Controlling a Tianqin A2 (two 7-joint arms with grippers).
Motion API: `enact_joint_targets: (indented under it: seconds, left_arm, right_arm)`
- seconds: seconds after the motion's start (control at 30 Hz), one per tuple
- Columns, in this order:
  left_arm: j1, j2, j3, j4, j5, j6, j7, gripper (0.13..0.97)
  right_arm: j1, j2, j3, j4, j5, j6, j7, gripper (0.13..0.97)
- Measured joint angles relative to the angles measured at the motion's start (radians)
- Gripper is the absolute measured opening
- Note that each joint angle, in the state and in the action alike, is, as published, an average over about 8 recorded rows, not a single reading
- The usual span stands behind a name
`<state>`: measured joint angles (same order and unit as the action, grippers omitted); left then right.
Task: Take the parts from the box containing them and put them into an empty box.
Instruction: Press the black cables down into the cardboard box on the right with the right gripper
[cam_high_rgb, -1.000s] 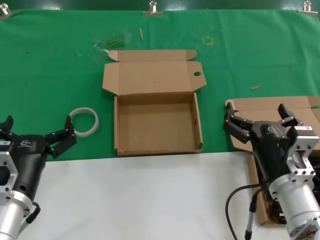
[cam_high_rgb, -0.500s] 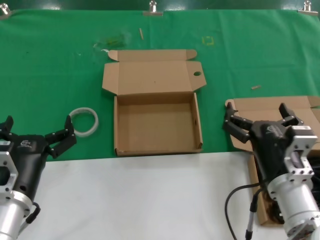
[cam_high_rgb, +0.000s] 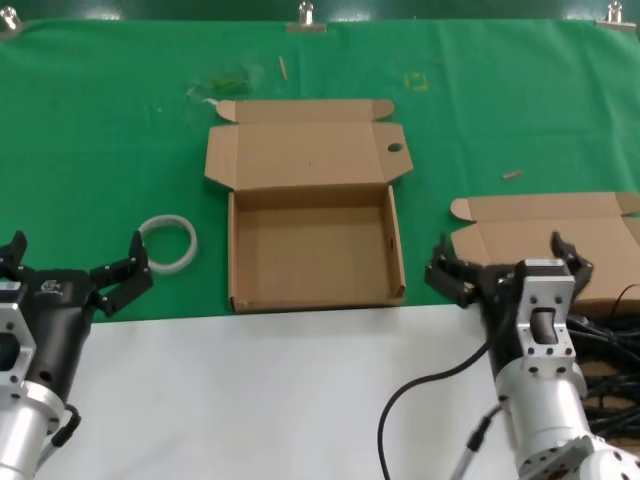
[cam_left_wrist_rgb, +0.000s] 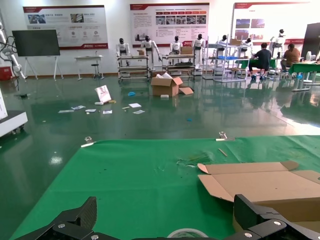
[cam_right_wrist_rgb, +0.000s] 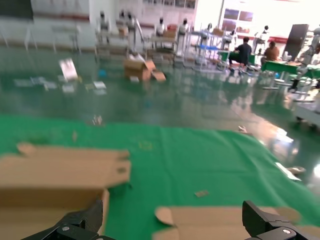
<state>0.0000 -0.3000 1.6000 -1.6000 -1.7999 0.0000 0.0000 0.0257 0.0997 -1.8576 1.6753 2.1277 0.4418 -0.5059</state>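
A green table (cam_high_rgb: 100, 130) held the empty box (cam_high_rgb: 312, 255) at centre, lid back, and the box of parts (cam_high_rgb: 560, 240) at the right edge, black cables (cam_high_rgb: 610, 345) showing near it. The right gripper (cam_high_rgb: 508, 275) hung released over that box; the left gripper (cam_high_rgb: 70, 270), also released, waited beside a tape ring (cam_high_rgb: 168, 242).

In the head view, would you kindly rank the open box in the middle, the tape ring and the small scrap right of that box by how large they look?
1. Empty box, by far the largest.
2. Tape ring.
3. Scrap, smallest.
The scrap lies farther from the camera than the ring, but the gap looks too great for that to change the order.
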Motion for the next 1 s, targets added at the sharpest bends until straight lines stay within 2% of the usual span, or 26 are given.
enact_joint_targets:
  seconds: [0.17, 0.37, 0.7, 1.0]
  left_arm:
    - [0.0, 0.0, 0.0, 0.0, 0.0, 0.0, 0.0, 0.965]
    - [0.0, 0.0, 0.0, 0.0, 0.0, 0.0, 0.0, 0.965]
    - [0.0, 0.0, 0.0, 0.0, 0.0, 0.0, 0.0, 0.965]
    - [0.0, 0.0, 0.0, 0.0, 0.0, 0.0, -0.001, 0.965]
  right_arm:
    - [-0.019, 0.0, -0.007, 0.046, 0.077, 0.156, -0.228, 0.966]
    - [-0.061, 0.0, 0.054, 0.116, 0.162, 0.298, -0.52, 0.966]
    - [-0.099, 0.0, 0.146, 0.196, 0.341, 0.484, -0.97, 0.966]
    - [-0.077, 0.0, 0.244, 0.228, 0.515, 0.596, -1.378, 0.966]
